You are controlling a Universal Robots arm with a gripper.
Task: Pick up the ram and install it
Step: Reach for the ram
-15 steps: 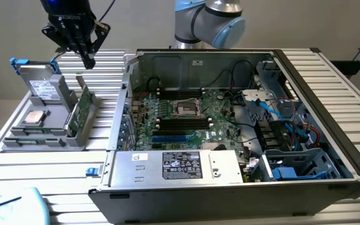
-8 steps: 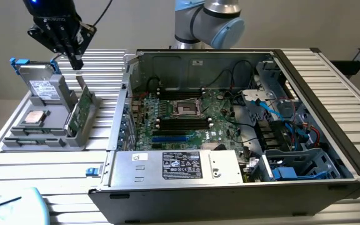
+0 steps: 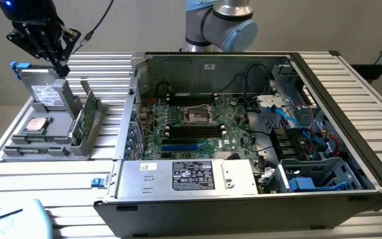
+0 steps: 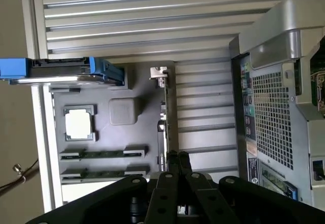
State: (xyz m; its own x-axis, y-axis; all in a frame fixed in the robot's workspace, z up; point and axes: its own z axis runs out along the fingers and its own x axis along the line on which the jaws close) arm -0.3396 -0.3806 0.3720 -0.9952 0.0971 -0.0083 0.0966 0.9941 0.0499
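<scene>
Two ram sticks (image 4: 104,154) lie side by side in slots of a grey holder tray (image 4: 127,87); they are slim and dark green. In the exterior view the ram (image 3: 37,141) sits at the tray's near end, on the exterior view's left of the computer case. My gripper (image 3: 62,71) hangs above the tray's far end, over the hard drive (image 3: 45,91), with its fingers shut and nothing between them. Seen from the wrist, the gripper (image 4: 176,157) has its fingers pressed together beside the tray, close to the upright green card (image 4: 163,117).
The tray also holds a square silver processor (image 4: 79,123) and a hard drive with blue clips (image 4: 51,69). An open computer case (image 3: 337,74) fills the middle of the table, its motherboard (image 3: 198,127) with dark memory slots (image 3: 192,131) exposed. A power supply (image 3: 184,177) sits at its front.
</scene>
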